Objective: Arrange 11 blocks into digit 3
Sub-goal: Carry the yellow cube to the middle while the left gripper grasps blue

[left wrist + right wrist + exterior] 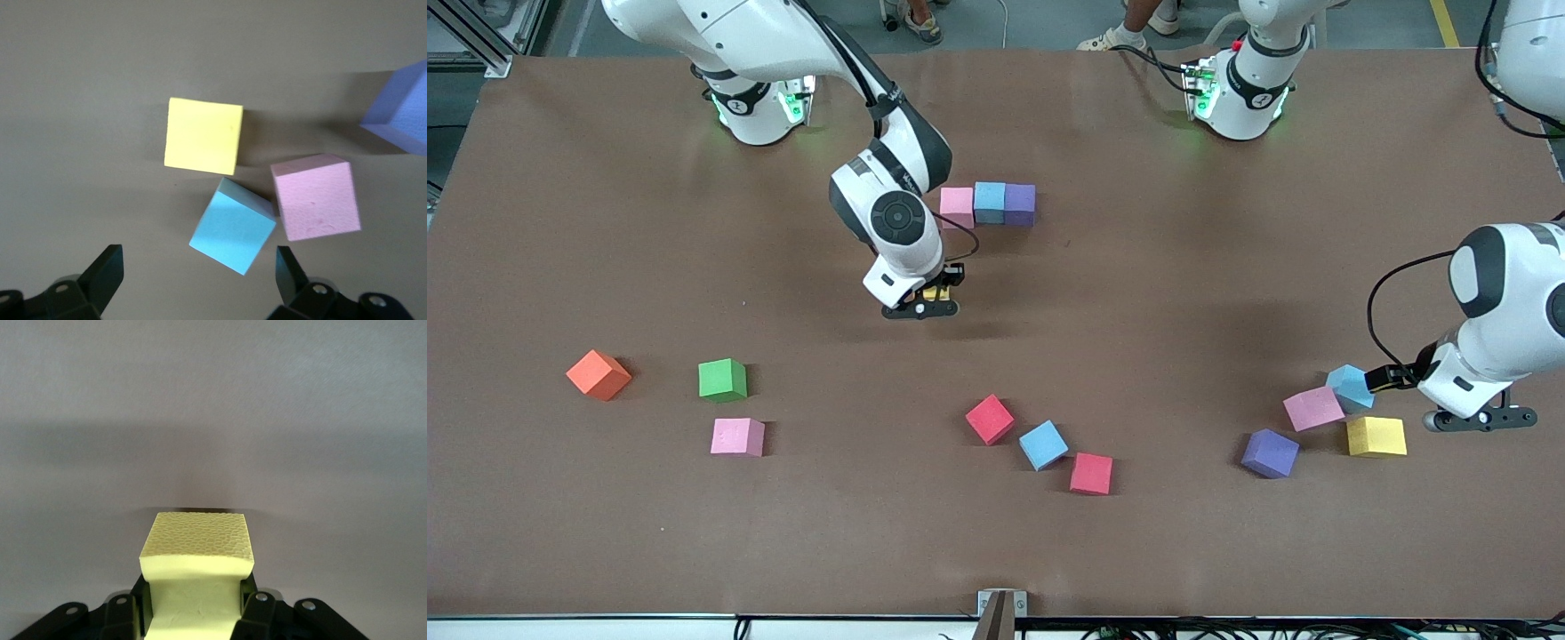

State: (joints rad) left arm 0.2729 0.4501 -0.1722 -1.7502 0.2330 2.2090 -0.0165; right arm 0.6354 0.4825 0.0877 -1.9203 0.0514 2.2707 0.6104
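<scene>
Three cubes sit joined in a row, upper centre of front view; right gripper below them clamps a yellow cube. Left wrist view: left gripper open above a blue cube. Right wrist view: yellow cube pinched.

Brown table; pink, blue, purple cubes; orange cube; green cube.

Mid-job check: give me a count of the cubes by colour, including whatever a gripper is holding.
Pink: 3
Light blue: 3
Purple: 2
Red: 2
Yellow: 2, one on the table, one in the right gripper
Green: 1
Orange: 1
Total: 14
</scene>
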